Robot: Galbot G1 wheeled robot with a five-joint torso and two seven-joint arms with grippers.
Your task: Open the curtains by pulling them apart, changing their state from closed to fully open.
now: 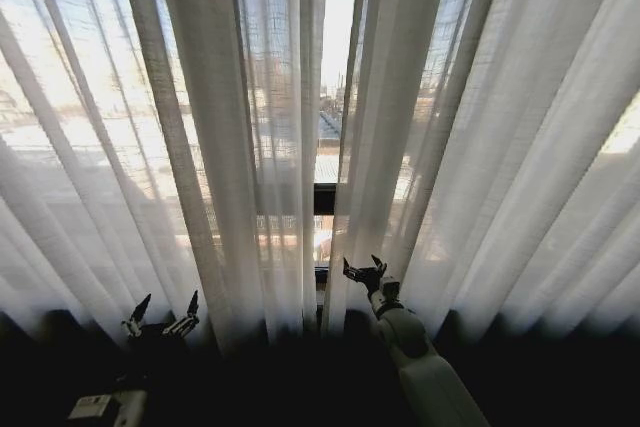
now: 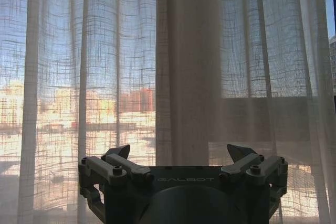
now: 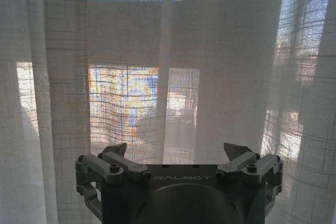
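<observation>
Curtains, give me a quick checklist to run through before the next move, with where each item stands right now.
1. Left gripper open: ok, fingers spread.
2. Right gripper open: ok.
3. Left gripper facing the left curtain: ok, fabric straight ahead.
4. Right gripper near the right curtain inner edge: ok.
5. Fabric between either gripper's fingers: not ok, none yet.
6. Curtains fully open: not ok, just a narrow middle gap.

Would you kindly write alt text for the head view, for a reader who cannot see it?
Two sheer white curtains hang almost closed, a narrow gap at the centre showing window and buildings. Low down, the open left end effector sits before the left panel, and the open right end effector reaches toward the right panel's inner edge.
</observation>
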